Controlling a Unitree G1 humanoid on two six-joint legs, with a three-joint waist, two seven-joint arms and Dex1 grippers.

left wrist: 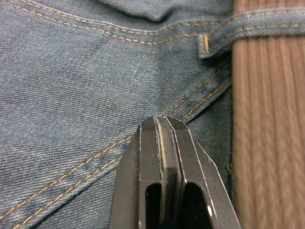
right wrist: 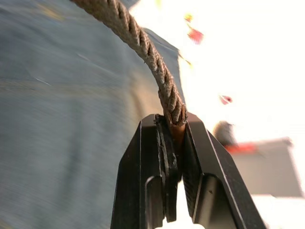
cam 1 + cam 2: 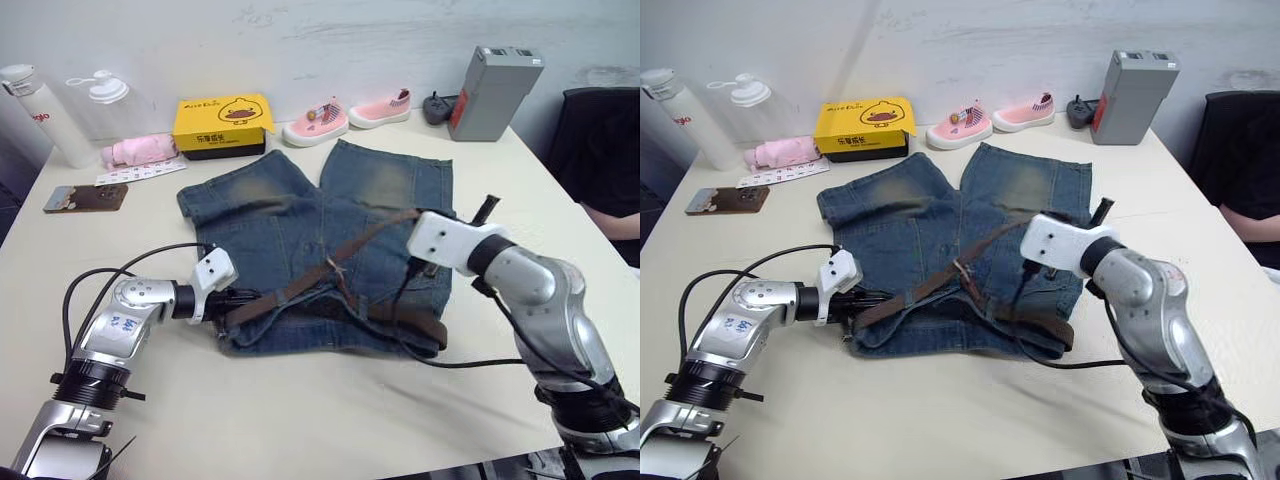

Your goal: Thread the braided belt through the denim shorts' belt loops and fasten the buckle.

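The denim shorts [image 3: 300,230] lie flat mid-table, waistband toward me. The braided belt [image 3: 400,322] runs along the waistband, and one strand [image 3: 375,235] rises diagonally to my right gripper [image 3: 414,217]. That gripper [image 2: 174,125] is shut on the belt's tan tip and holds it above the denim. A small silvery piece, apparently the buckle [image 3: 332,266], sits where the strands cross. My left gripper [image 3: 233,303] is at the waistband's left end. Its fingers [image 1: 162,143] are shut with the tips on the denim, beside the belt [image 1: 267,119] and below a belt loop [image 1: 224,36].
Pink shoes [image 3: 316,123], a yellow box [image 3: 223,122], a grey case [image 3: 495,92], white bottles [image 3: 40,115] and a pink bundle [image 3: 140,150] line the far edge. A brown card [image 3: 86,197] lies at the left. A person's arm [image 3: 612,222] shows at the right edge.
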